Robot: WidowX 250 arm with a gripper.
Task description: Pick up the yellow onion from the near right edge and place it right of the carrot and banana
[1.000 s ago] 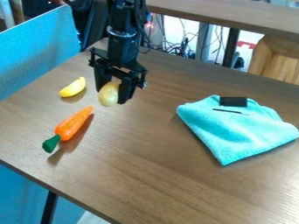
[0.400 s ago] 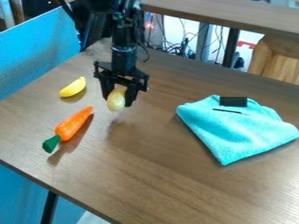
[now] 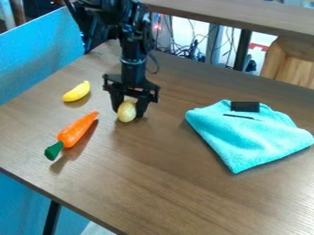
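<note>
The black gripper (image 3: 130,113) hangs down at the upper middle-left of the wooden table (image 3: 178,183), with a yellowish, egg-shaped object (image 3: 127,111) between its fingers. That object is low, at or just above the tabletop; whether it touches the wood I cannot tell. To the left lies a small yellow banana (image 3: 76,92). An orange carrot with a green top (image 3: 73,132) rests below the banana, its tip toward the gripper. On the right side is a folded turquoise cloth (image 3: 248,137) with a black rectangular piece (image 3: 244,106) at its upper edge.
A blue panel (image 3: 40,50) stands along the table's left edge. Behind the far edge are cables (image 3: 184,46), a dark post and another wooden surface (image 3: 245,18). A light wooden piece (image 3: 288,62) is at the upper right.
The gripper and the egg-shaped object between its fingers have moved down and slightly right, closer to the tabletop. The banana, carrot and cloth have stayed in place.
</note>
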